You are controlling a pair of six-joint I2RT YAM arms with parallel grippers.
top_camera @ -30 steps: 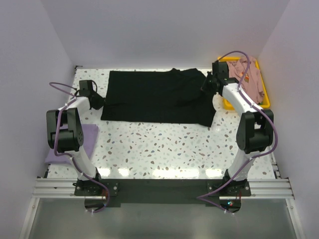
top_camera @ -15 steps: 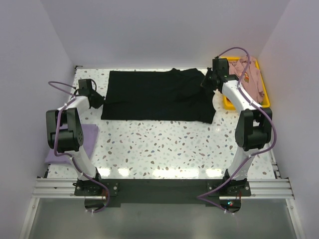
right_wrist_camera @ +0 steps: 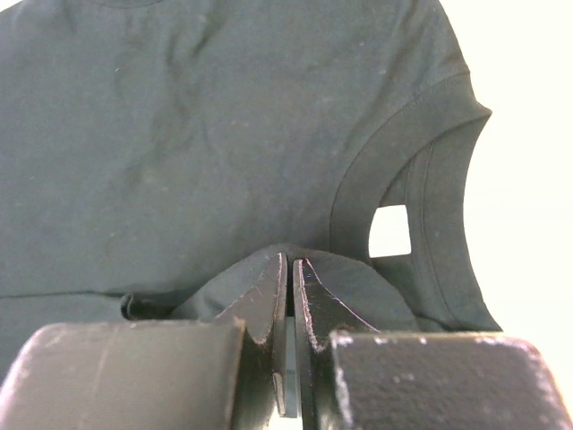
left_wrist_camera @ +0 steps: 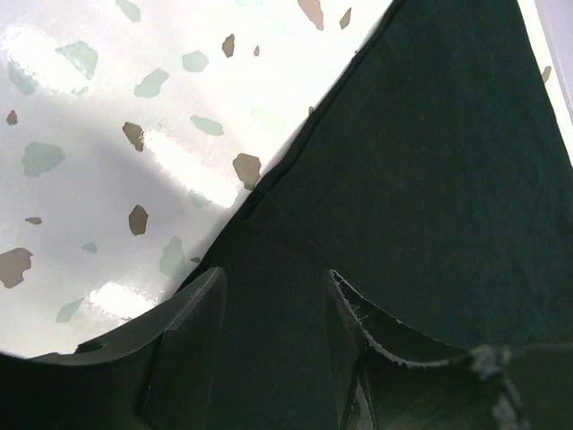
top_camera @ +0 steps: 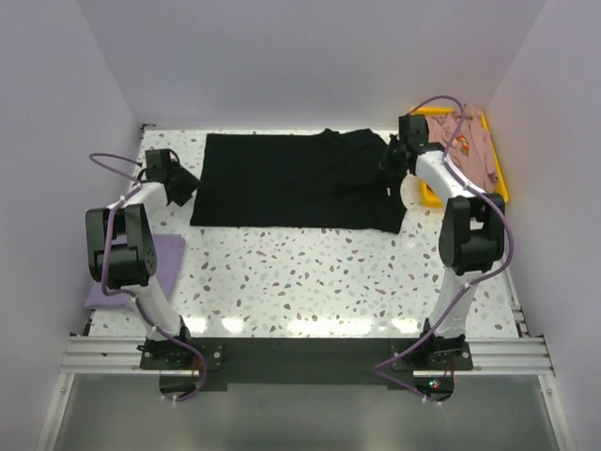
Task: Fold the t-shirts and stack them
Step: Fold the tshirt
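Up across the top view's upper middle, the plain black cloth t-shirt [top_camera: 291, 183] lies spread on the speckled white terrazzo table [top_camera: 310, 272]. The left gripper [top_camera: 185, 185] sits at its left edge, the right gripper [top_camera: 393, 160] at its right. Left wrist view: jaws parted, gripping nothing, black cloth between them. Right wrist view: jaws pinched tight on a raised fold, small patch of white table showing through a gap just beside.

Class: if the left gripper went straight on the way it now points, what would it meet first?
Probably the black t-shirt: its edge lies right between the open jaws of the left gripper, with the speckled table beyond.
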